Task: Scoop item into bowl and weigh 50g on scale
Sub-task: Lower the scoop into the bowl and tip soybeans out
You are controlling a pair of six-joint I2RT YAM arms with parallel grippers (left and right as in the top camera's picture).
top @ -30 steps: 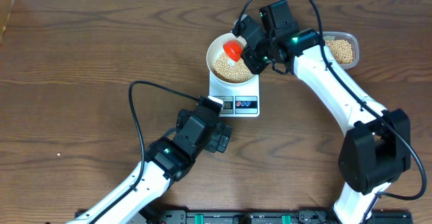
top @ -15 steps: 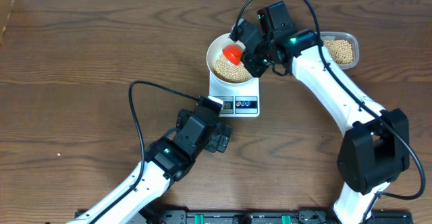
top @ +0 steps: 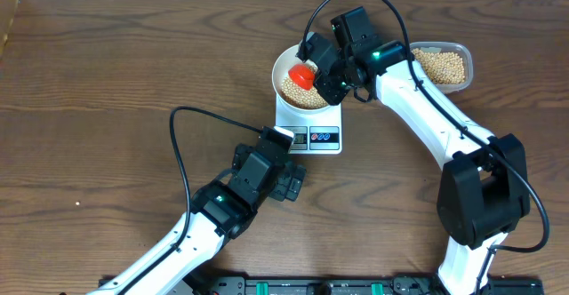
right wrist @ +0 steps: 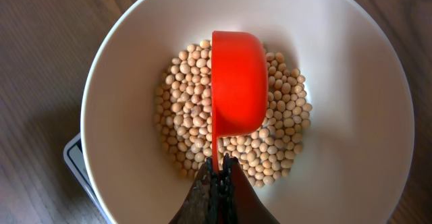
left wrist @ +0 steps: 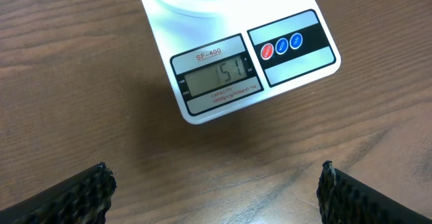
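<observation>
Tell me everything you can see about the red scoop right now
The red scoop is a small, smooth, plastic-looking cup on a thin handle. The right gripper is shut on that handle. It is tipped over above the white bowl, showing its rounded outside, over the beans. Whether it touches them is unclear.

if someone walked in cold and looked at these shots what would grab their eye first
The bright red scoop stands out most, held by its handle in the right claw and turned over above the tan beans in the white bowl. The bowl sits on the small white scale, whose display is framed by the left wrist camera. The left claw hangs open over the wood table just in front of it.
</observation>
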